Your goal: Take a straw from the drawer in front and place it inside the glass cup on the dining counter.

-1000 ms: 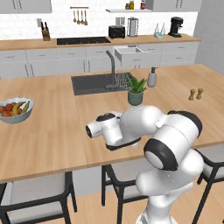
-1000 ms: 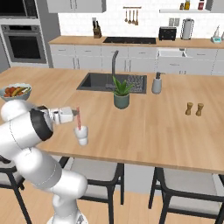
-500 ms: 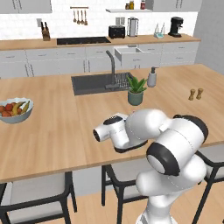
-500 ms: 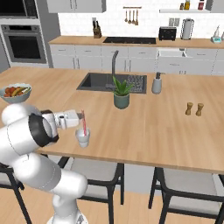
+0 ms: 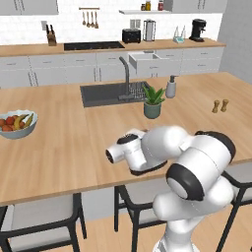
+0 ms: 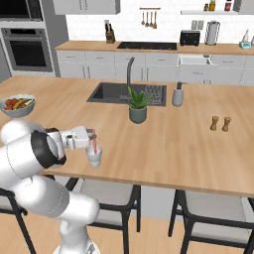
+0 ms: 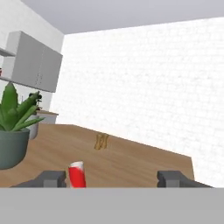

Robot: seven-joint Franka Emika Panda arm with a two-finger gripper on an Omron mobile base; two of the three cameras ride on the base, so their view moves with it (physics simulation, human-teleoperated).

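The straw (image 6: 94,143) stands in the glass cup (image 6: 94,156) on the dining counter (image 6: 163,144), gripper (image 6: 91,135) fingers spread wide beside it, so only retreat remains.

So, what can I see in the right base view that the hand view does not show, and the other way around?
The right base view alone has the glass cup near the front edge of the dining counter, the fruit bowl, the sink and the wall oven.

The hand view alone has the ceiling and the white brick side wall.

Both have the straw standing upright at the gripper, the potted plant and the brown shakers.
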